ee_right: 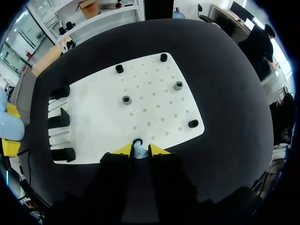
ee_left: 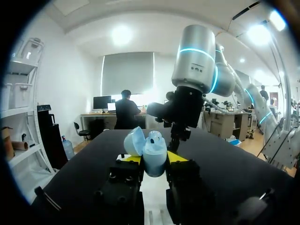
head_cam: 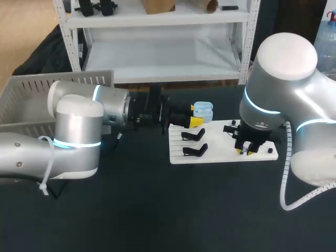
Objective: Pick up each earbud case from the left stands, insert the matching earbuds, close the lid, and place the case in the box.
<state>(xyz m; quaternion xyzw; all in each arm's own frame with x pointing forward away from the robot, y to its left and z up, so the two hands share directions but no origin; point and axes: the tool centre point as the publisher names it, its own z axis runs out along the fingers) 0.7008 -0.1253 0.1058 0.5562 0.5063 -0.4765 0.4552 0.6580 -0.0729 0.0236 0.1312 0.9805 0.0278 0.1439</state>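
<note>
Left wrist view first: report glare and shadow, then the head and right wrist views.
Left wrist view: ceiling lamps flare white, yet the earbud case in the left gripper's fingers is evenly lit. Head view: the white board glows against the dark table. Right wrist view: the right gripper, shut on an earbud, is dark.

"What sort of place is this, then?"

"A robotics lab, I'd say. Two silver machines, the left arm [head_cam: 79, 131] and the right arm [head_cam: 283, 68], each with glowing cyan rings at the joints, lean in over one black table [head_cam: 157, 210]."

"Not a factory line?"

"It looks more like a test bench. A white board [head_cam: 220, 152] drilled with rows of holes lies toward the table's far edge. Small black stands [head_cam: 193, 135] line its left edge, and short round pegs [ee_right: 126, 100] dot the rest. A grey slotted box [head_cam: 31, 94] sits at the far left corner."
</note>
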